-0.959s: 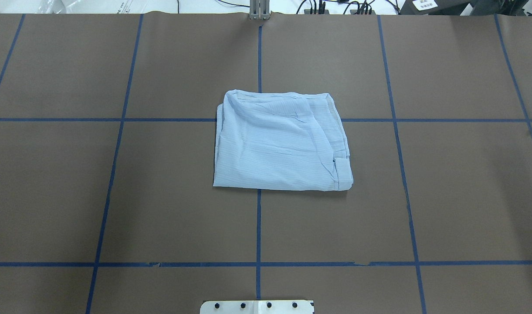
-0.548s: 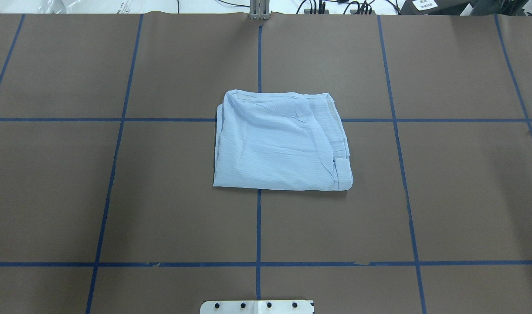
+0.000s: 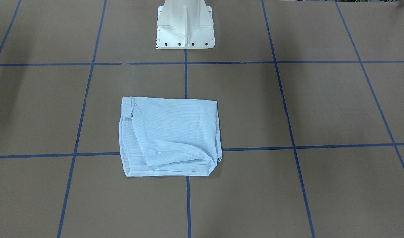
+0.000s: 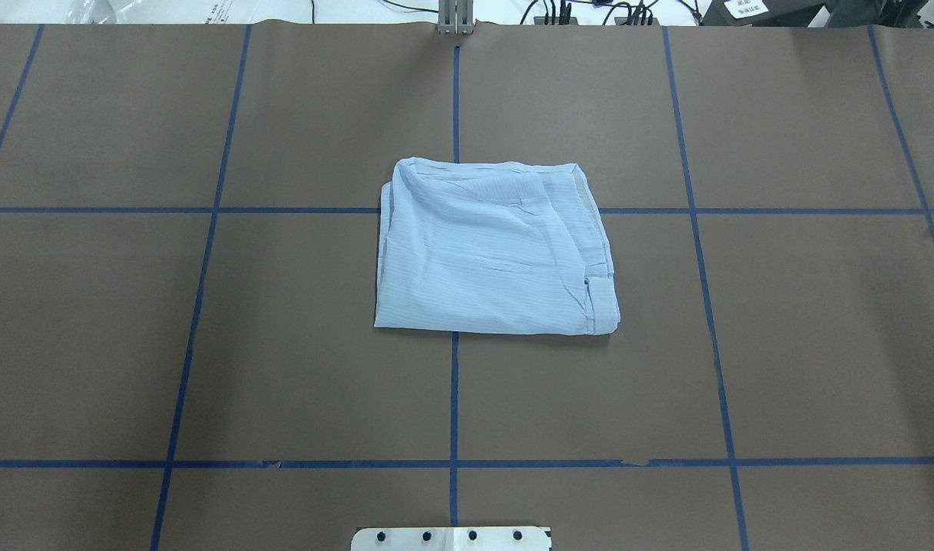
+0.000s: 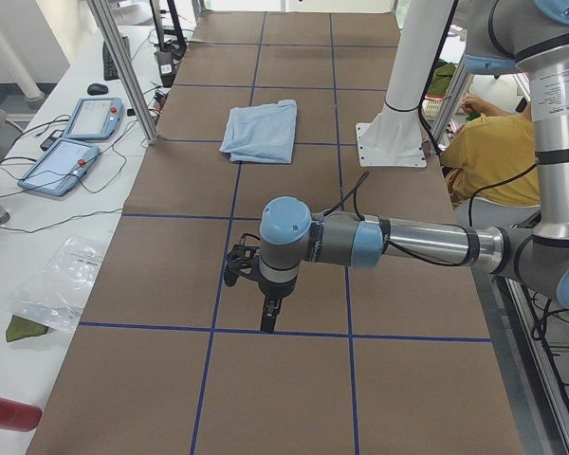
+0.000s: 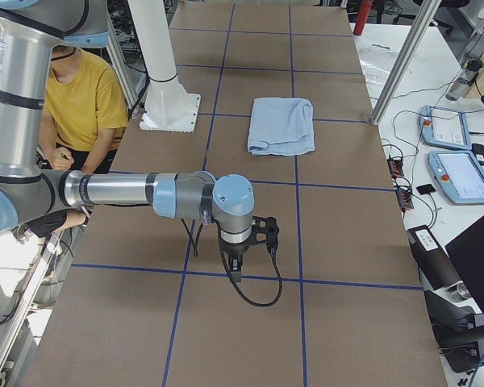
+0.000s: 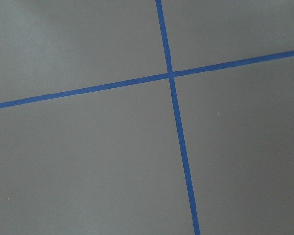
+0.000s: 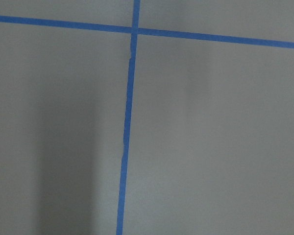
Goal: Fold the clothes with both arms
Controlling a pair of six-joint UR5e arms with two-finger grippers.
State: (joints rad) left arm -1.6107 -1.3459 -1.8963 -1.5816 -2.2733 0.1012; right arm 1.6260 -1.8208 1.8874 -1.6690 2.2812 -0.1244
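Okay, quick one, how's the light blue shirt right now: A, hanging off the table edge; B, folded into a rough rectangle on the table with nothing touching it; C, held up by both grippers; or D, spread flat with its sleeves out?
B: the shirt lies folded as a rough rectangle on the table, while the left gripper and the right gripper hang over bare table well away from it.

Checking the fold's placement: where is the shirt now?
Overhead view: the shirt lies folded mid-table, covering a blue tape crossing, beyond the white pedestal base.
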